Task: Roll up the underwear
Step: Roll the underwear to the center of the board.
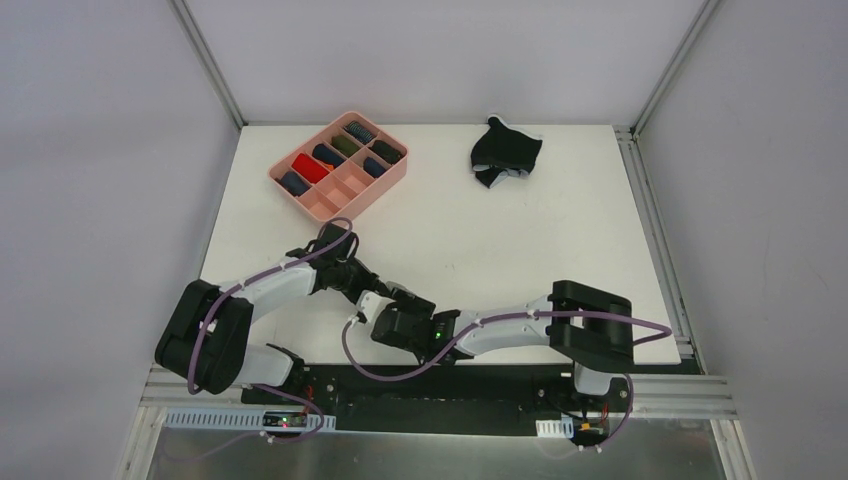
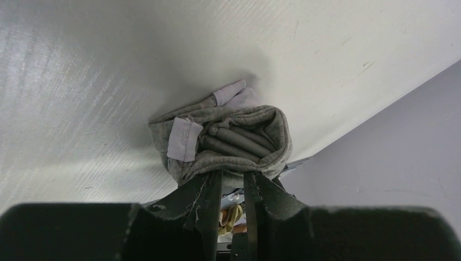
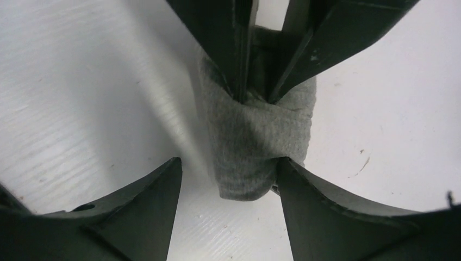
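The grey underwear (image 2: 231,136) is a tight roll on the white table, with a pale label on its side. My left gripper (image 2: 232,176) is shut on the roll's near edge. In the right wrist view the same roll (image 3: 250,141) hangs from the left gripper's fingers (image 3: 239,49) at the top. My right gripper (image 3: 228,168) is open, its jaws either side of the roll's lower end, the right finger (image 3: 304,190) touching the cloth. In the top view both grippers meet near the front, left (image 1: 368,290) and right (image 1: 392,308). The black underwear (image 1: 507,152) lies crumpled at the back.
The pink compartment tray (image 1: 392,178) stands at the back left with several rolled items in its cells. The table's front edge and a metal rail run just below the grippers.
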Action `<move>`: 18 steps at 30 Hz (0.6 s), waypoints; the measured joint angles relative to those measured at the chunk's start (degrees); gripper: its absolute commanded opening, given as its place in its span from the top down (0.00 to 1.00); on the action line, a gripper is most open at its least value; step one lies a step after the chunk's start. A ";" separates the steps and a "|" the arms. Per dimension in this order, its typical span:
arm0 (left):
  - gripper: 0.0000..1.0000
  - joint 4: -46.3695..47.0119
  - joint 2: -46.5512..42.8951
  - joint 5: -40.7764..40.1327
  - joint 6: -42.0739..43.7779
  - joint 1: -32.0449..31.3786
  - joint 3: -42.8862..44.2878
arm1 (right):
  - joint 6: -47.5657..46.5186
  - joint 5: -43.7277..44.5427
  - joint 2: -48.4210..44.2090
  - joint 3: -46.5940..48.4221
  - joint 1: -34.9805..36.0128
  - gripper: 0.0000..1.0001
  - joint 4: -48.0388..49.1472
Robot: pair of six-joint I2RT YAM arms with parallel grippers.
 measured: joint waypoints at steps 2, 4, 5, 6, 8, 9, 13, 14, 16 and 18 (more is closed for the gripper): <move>0.78 0.04 -0.13 0.00 0.00 0.15 -0.11 | 0.00 1.75 0.74 0.07 0.07 0.38 1.27; 0.78 0.02 -0.22 -0.02 0.02 0.39 -0.17 | 0.02 3.41 1.62 0.13 0.07 0.49 2.71; 0.78 0.04 -0.24 -0.02 0.04 0.46 -0.17 | 0.02 4.00 2.03 0.20 0.07 0.58 3.17; 0.77 0.00 -0.24 0.00 0.13 0.57 -0.17 | 0.09 4.66 2.45 0.20 0.04 0.70 3.56; 0.77 -0.04 -0.24 0.04 0.46 0.72 -0.20 | 0.15 5.88 3.28 0.20 -0.20 0.90 3.98; 0.76 -0.04 -0.26 0.02 0.59 0.72 -0.20 | 0.24 6.21 3.43 0.22 -0.37 0.97 4.31; 0.72 -0.22 -0.61 -0.04 1.05 1.46 -0.20 | 1.01 6.34 3.37 0.22 -0.85 1.00 5.27; 0.70 -0.44 -0.74 -0.04 1.16 1.66 -0.13 | 1.27 5.88 3.34 0.22 -1.09 1.00 5.44; 0.59 -1.44 -1.33 0.00 1.49 2.25 0.13 | 2.23 3.72 2.89 0.22 -2.14 1.00 5.73; 0.45 -2.84 -3.21 -0.13 1.86 2.40 0.28 | 3.61 0.92 2.32 0.22 -3.39 1.00 6.10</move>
